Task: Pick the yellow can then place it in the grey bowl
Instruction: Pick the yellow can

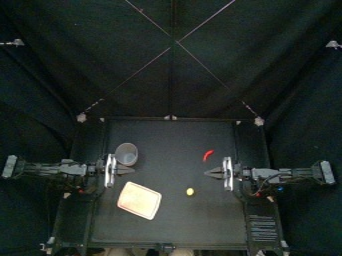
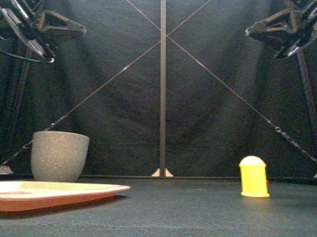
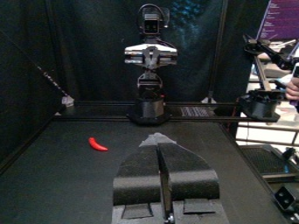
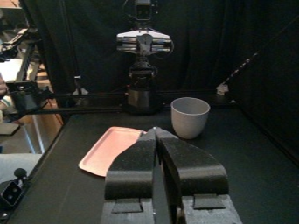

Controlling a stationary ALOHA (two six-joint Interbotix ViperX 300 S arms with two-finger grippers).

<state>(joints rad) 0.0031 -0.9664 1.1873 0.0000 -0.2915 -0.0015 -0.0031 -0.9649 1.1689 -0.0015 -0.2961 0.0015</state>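
The grey bowl (image 1: 126,153), a tall speckled cup, stands upright in the back left part of the counter (image 1: 174,225), near the left edge. Its mouth faces up, and from above it shows only its own grey inside. Nearer the front edge and left of the middle lies the flat pink tray (image 1: 140,200), turned at a slant to the counter's edges. Only its own pale pink surface shows. Cup and tray are apart.

The yellow can (image 2: 254,176) stands upright on the bare counter, near the middle and a little toward the front. It is just right of the tray, not touching it, and well apart from the cup. A small red chili toy (image 1: 209,155) lies in the back right part of the counter.

The left fingers (image 3: 138,175) hang over the left edge, pressed together with nothing between them. The right fingers (image 4: 135,171) hang over the right edge, likewise together and holding nothing. Both point inward across the counter toward each other.
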